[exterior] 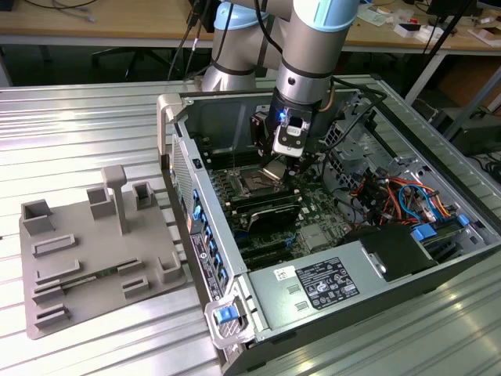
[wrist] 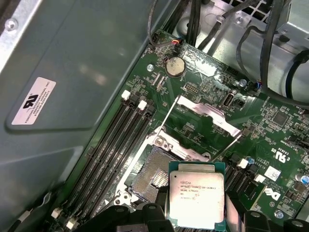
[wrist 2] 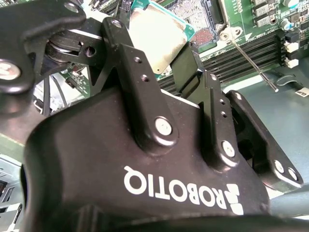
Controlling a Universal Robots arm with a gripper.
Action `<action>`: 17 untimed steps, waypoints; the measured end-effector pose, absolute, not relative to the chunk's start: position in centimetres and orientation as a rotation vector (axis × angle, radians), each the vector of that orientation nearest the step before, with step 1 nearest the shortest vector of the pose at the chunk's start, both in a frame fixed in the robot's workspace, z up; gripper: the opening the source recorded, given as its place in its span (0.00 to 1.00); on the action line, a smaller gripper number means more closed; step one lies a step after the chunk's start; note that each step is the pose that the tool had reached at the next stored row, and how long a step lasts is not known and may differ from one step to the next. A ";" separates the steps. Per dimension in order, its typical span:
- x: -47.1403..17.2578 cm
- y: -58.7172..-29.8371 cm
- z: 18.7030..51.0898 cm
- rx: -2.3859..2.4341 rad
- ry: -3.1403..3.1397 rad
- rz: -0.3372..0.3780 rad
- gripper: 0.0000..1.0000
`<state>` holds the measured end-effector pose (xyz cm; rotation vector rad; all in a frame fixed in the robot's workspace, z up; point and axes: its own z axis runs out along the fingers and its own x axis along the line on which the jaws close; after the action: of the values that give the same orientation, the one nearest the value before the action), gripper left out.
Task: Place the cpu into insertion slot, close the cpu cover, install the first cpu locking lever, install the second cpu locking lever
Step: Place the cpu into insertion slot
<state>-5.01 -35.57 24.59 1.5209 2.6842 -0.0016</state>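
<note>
My gripper hangs inside the open computer case and is shut on the cpu, a flat square chip with a silver top. In both wrist views the cpu sits between the two black fingers, held just above and to one side of the insertion slot. The insertion slot is bare, its pin field showing. Beyond the slot the cpu cover, a silvery frame, is swung open. Two thin locking levers stand released beside it.
Long black memory slots run along the socket. The case wall rises close by, and cable bundles lie at the exterior view's right. A power supply fills the case's near end. A grey fixture plate lies outside the case.
</note>
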 end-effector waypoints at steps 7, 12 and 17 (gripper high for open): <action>-5.0 -35.6 24.6 1.531 2.677 -0.004 0.55; -5.0 -35.6 24.6 1.536 2.674 -0.005 0.55; -5.0 -35.6 24.6 1.537 2.673 -0.005 0.55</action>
<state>-5.01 -35.57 24.59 1.5373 2.6735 -0.0055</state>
